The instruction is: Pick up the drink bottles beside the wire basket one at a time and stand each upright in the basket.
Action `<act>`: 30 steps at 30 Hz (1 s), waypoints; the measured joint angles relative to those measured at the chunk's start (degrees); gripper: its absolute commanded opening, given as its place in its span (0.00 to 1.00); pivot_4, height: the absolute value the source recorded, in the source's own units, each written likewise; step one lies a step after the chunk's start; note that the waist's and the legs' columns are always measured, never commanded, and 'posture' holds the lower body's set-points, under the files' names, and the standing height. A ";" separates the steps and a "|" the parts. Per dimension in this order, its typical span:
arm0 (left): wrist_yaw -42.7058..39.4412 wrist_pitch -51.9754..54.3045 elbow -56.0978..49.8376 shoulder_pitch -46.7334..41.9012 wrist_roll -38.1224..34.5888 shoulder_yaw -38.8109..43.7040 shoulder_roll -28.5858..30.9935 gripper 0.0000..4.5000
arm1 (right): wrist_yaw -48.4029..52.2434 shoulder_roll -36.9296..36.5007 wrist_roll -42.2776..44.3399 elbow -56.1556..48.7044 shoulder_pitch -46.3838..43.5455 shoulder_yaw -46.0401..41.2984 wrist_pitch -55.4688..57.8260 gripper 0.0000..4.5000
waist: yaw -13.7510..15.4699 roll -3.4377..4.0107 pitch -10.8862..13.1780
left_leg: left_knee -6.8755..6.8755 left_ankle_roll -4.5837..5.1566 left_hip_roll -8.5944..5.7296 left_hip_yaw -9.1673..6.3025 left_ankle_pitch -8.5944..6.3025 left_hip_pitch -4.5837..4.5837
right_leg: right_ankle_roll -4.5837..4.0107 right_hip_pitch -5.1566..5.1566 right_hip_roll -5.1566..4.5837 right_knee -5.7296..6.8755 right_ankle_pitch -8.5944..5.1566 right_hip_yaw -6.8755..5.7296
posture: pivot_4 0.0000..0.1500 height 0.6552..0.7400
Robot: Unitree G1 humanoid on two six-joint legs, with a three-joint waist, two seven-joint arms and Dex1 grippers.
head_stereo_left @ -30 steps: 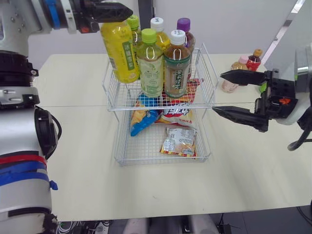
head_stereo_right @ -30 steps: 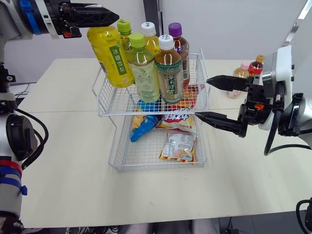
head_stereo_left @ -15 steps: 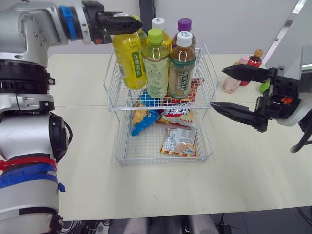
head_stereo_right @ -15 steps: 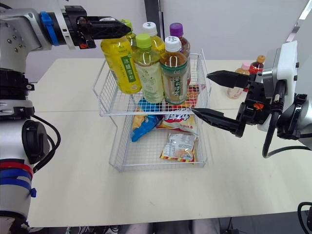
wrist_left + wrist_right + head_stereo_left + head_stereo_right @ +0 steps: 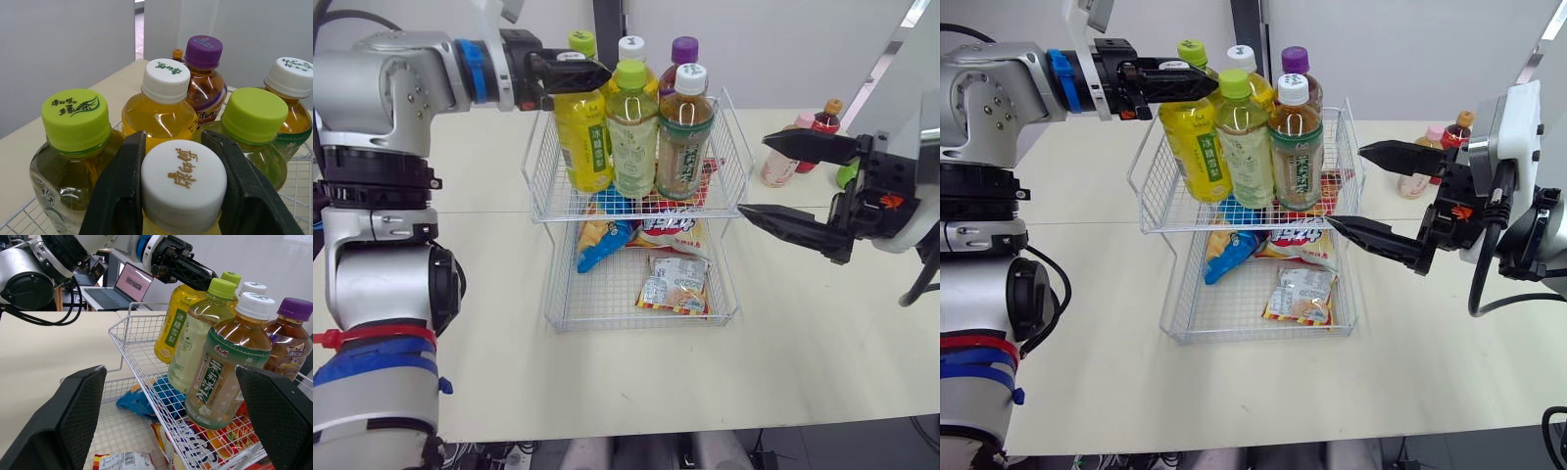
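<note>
My left gripper (image 5: 573, 73) is shut on the white cap (image 5: 183, 183) of a yellow drink bottle (image 5: 582, 137). The bottle hangs almost upright, its base down inside the upper tier of the white wire basket (image 5: 636, 217), at that tier's left side. Several other bottles stand in this tier, among them a green-capped one (image 5: 631, 132), a white-capped tea (image 5: 683, 137) and a purple-capped one (image 5: 682, 54). To the right of the basket my right gripper (image 5: 754, 176) hovers open and holds nothing. Beyond it stand a pink-capped bottle (image 5: 776, 162) and a red-labelled bottle (image 5: 822, 119) on the table.
The basket's lower tier (image 5: 558, 294) holds snack bags (image 5: 674, 284) and a blue packet (image 5: 602, 245). The cream table (image 5: 489, 372) spreads wide in front and to the left. A laptop (image 5: 132, 281) sits on a desk far behind.
My left gripper has carried the yellow bottle right and down into the upper tier and brought it nearer upright. The right gripper has barely moved.
</note>
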 measured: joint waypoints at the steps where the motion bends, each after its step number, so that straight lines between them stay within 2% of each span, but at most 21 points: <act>1: 0.05 0.25 -0.18 0.09 -0.04 0.03 -0.01 0.31 | 0.08 -0.03 0.21 0.00 0.17 -0.03 0.00 1.00 | -0.01 0.00 0.00 | 0.00 0.00 0.00 0.00 0.00 0.00 | 0.00 0.00 0.00 0.00 0.00 0.00 | 1.00 1.00; 15: 1.83 2.48 -2.15 1.72 -1.49 2.38 0.01 0.31 | -0.32 -0.06 0.95 0.03 0.24 0.11 -0.25 1.00 | -0.02 0.00 0.00 | 0.02 0.00 0.00 0.00 0.00 0.01 | 0.00 0.01 0.00 0.00 0.00 0.00 | 1.00 1.00; 17: 1.86 2.37 -2.20 1.85 -1.57 2.39 0.01 0.47 | -0.31 -0.06 0.89 0.05 0.20 0.15 -0.32 1.00 | -0.02 0.00 0.00 | 0.02 0.00 0.00 0.00 0.00 0.01 | 0.00 0.02 0.00 0.00 0.00 0.00 | 1.00 1.00; 25: -0.16 1.05 -2.12 2.46 -1.62 2.36 0.99 0.99 | -0.36 -0.06 0.76 0.04 0.16 0.63 -0.38 1.00 | -0.08 0.00 0.00 | 0.03 0.00 0.01 0.00 0.00 0.01 | 0.00 0.02 0.01 0.01 0.00 0.00 | 1.00 1.00; 30: -0.67 0.83 -2.29 2.46 -1.62 2.37 3.17 0.99 | -0.37 -0.06 0.74 0.04 -0.07 0.66 -0.39 1.00 | -0.09 0.00 0.00 | 0.03 0.00 0.01 0.01 0.00 0.02 | 0.00 0.02 0.00 0.01 0.00 0.01 | 1.00 1.00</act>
